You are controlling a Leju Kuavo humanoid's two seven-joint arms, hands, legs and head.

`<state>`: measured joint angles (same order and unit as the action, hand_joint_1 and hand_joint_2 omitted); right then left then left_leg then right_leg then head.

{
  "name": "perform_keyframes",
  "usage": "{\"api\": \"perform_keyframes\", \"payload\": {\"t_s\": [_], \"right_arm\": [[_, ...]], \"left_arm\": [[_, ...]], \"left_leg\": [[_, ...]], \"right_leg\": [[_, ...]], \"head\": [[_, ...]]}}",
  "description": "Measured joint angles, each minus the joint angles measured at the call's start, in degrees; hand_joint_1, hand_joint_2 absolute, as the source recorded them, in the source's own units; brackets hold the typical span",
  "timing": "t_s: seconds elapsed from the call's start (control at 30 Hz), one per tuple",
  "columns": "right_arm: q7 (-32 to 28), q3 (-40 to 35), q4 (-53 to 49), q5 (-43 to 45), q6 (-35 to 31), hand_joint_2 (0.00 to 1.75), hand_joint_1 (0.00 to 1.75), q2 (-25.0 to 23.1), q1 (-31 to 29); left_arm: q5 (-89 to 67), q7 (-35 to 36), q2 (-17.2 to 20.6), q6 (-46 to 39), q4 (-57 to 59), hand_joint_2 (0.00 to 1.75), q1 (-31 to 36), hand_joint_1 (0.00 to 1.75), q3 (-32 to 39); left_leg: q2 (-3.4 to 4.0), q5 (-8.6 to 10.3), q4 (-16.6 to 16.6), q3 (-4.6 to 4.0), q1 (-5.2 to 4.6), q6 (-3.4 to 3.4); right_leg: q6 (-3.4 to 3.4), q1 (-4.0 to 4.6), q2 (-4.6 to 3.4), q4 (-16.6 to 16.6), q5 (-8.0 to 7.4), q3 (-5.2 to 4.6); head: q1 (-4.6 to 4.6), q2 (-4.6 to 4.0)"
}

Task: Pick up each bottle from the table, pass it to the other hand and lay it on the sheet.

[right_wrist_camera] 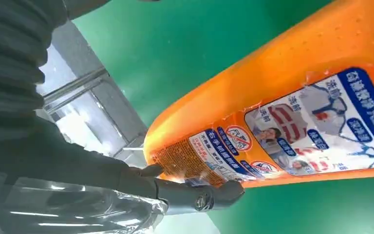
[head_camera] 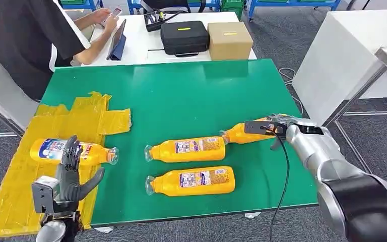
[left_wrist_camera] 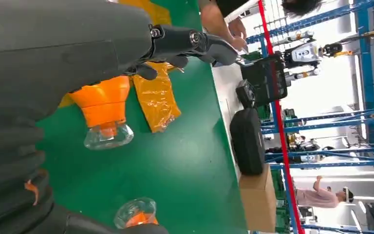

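bottles: one [head_camera: 73, 152] lies on the yellow sheet [head_camera: 10, 191], two [head_camera: 187, 149] [head_camera: 194, 181] on the green table [head_camera: 181, 96]. a fourth [head_camera: 244, 133] lies there with the right hand [head_camera: 277, 127] around its base. the left hand [head_camera: 73, 174] hovers empty, fingers apart, above the sheet's bottle.

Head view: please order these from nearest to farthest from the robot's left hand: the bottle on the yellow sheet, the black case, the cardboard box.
From the left hand:
1. Bottle on the yellow sheet, just beyond the fingers.
2. Black case, on the white table past the green table.
3. Cardboard box, to the right of the case.
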<state>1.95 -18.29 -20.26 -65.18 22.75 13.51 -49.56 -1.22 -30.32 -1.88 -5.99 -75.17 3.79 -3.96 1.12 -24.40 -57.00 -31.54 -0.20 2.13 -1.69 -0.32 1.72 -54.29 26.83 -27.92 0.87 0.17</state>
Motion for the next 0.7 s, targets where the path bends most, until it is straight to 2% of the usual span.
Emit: {"api": "perform_keyframes", "payload": {"t_s": [0.23, 0.4, 0.5, 0.7], "right_arm": [[0.5, -1.4, 0.4, -3.8, -20.2, 1.75, 0.00, -2.9, 4.1], [1.2, -1.8, 0.4, -5.7, -29.4, 1.75, 0.00, -4.6, 6.8], [1.7, -1.9, 0.3, -6.5, -31.2, 1.75, 0.00, -5.3, 7.6], [2.4, -1.8, 0.2, -7.1, -29.8, 1.75, 0.00, -5.7, 8.0]], "left_arm": [[0.1, 0.6, 0.2, 0.0, -3.4, 1.75, -3.5, 0.00, 0.2], [-0.3, 1.5, 0.2, 0.1, -5.8, 1.75, -5.6, 0.00, 0.2], [-0.5, 2.1, 0.2, 0.2, -6.8, 1.75, -6.1, 0.00, 0.2], [-0.5, 2.4, 0.2, 1.1, -7.0, 1.75, -6.2, 0.00, 0.2]], "left_leg": [[0.09, 0.04, 0.0, -0.32, 0.04, -0.03], [0.33, 0.02, 0.0, -0.42, 0.10, -0.04], [0.33, 0.02, 0.0, -0.45, 0.13, -0.05], [0.34, -0.09, 0.0, -0.35, 0.17, -0.16]], "right_leg": [[-0.01, 0.13, -0.08, 0.0, -0.07, 0.23], [0.00, 0.16, -0.32, 0.0, -0.07, 0.06], [0.00, 0.17, -0.32, 0.0, -0.07, 0.00], [0.05, 0.17, -0.35, 0.0, -0.02, -0.50]], "head": [[-0.07, 0.00], [-0.02, 0.02], [-0.04, 0.00], [-0.04, 0.00]]}}
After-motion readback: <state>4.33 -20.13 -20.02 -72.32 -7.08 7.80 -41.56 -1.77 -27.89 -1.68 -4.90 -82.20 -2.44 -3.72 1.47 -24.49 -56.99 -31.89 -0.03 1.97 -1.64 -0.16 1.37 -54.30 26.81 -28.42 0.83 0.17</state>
